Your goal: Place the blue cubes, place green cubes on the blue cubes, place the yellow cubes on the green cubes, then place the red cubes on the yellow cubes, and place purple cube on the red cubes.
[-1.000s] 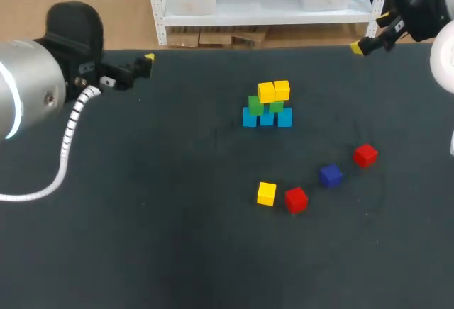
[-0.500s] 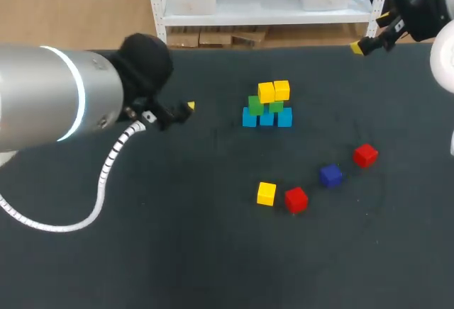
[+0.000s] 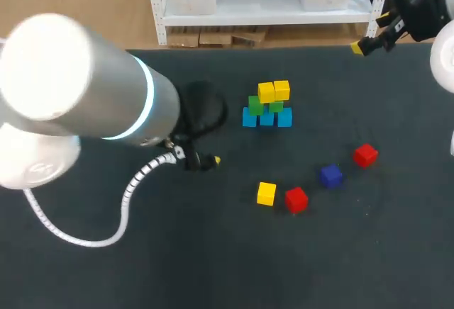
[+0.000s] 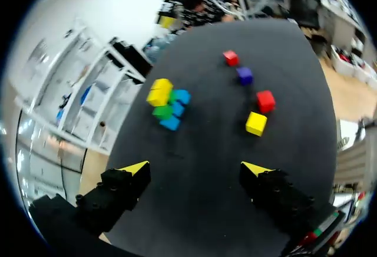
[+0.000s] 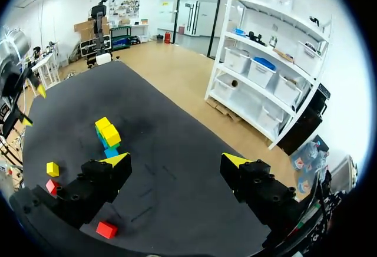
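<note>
The left arm (image 3: 106,103) is brought in from 9 o'clock of the head view and is extended to about the middle of the tabletop (image 3: 213,273). A white ribbed hose (image 3: 120,213) is looped below its black wrist. The left pincer (image 4: 194,171) is held open above the tabletop, its yellow-tipped fingers (image 4: 134,168) spread well apart. The right arm (image 3: 425,1) is held at 2 o'clock, by the far edge. The right pincer (image 5: 175,161) is likewise held wide open.
</note>
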